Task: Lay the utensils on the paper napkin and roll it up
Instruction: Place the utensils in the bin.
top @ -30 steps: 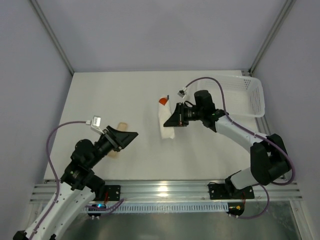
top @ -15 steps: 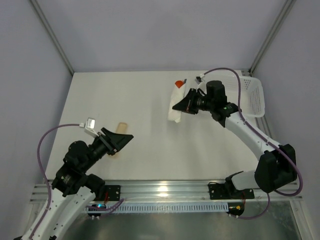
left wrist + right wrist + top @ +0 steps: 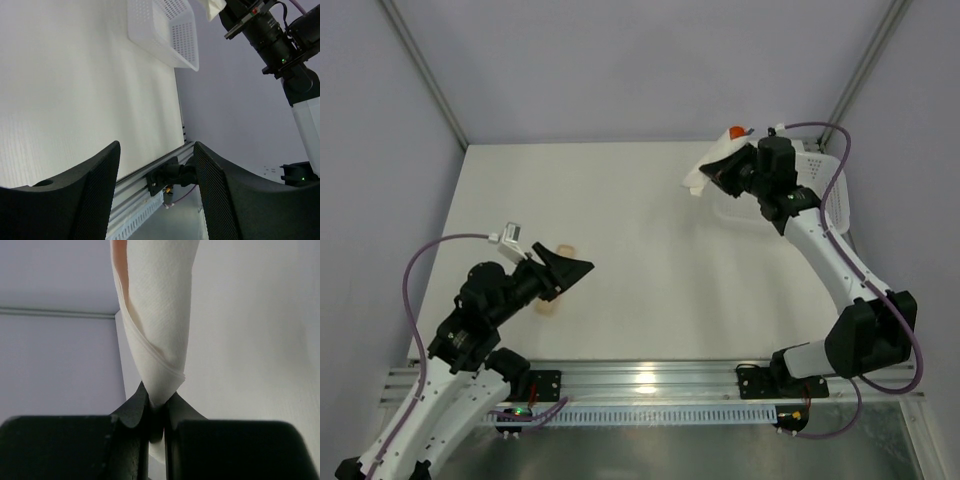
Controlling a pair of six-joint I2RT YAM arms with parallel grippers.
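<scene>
Rolled paper napkin point(image 3: 708, 168) aslant, orange utensil end point(image 3: 735, 131) toward far-right

Rolled napkin point(image 3: 706, 168) in right pincer point(image 3: 156, 402) — mid-table to beside basket point(image 3: 170, 35)

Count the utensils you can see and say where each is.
2: the tips of an orange utensil and a blue-grey one poke from the rolled napkin pinched in the right gripper. Others may be hidden inside the roll.

Paper napkin point(image 3: 157, 315) is running off the wrist view's top edge, hiding the utensils point(image 3: 735, 131); only a tiny orange tip and a blue-grey one are peeking out, too small to identify.
</scene>
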